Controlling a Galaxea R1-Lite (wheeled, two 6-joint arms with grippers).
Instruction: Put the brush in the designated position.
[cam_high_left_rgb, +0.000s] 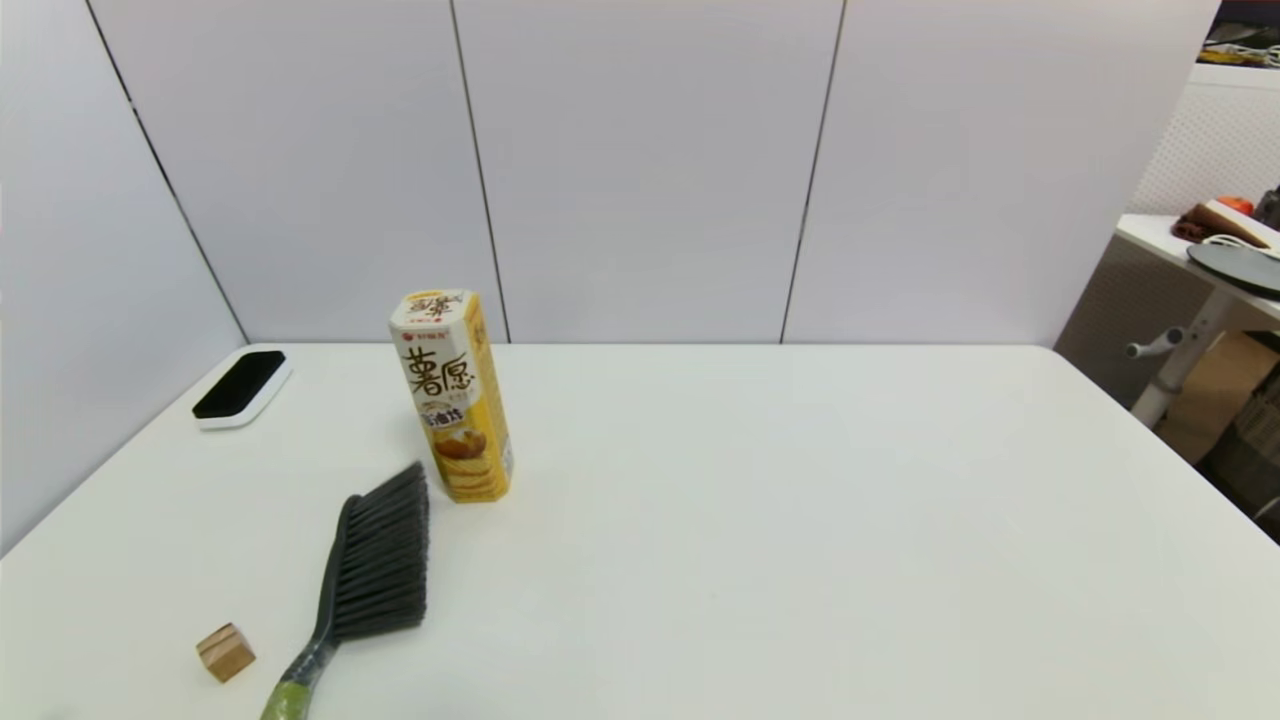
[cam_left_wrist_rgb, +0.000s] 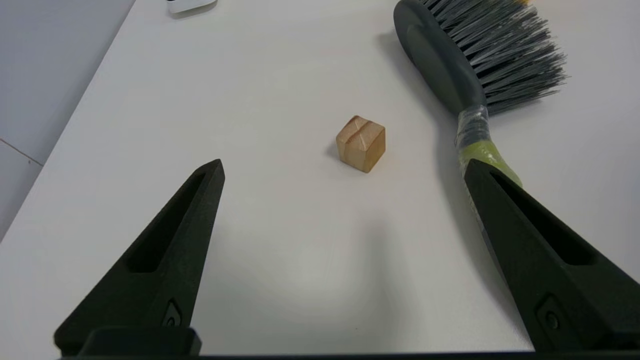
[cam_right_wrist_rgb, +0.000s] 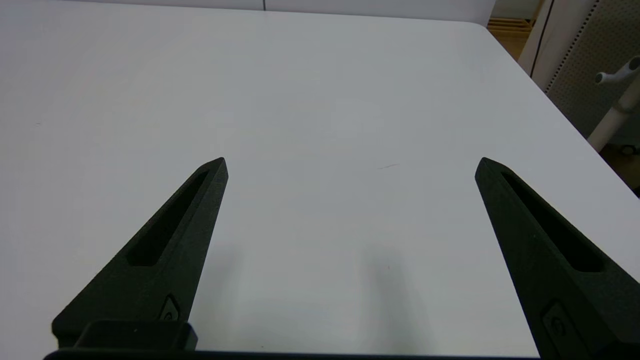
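Brush (cam_high_left_rgb: 375, 560): flat on table (cam_high_left_rgb: 800, 520), near left, apparently clear of snack box (cam_high_left_rgb: 452, 395). Left gripper (cam_left_wrist_rgb: 345, 167), right gripper (cam_right_wrist_rgb: 350, 165): spread wide, empty.

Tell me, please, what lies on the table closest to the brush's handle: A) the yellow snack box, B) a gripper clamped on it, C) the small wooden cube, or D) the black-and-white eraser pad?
C: the small wooden cube sits just beside the olive-green handle of the brush, apart from it, while the left gripper is open and holds nothing.
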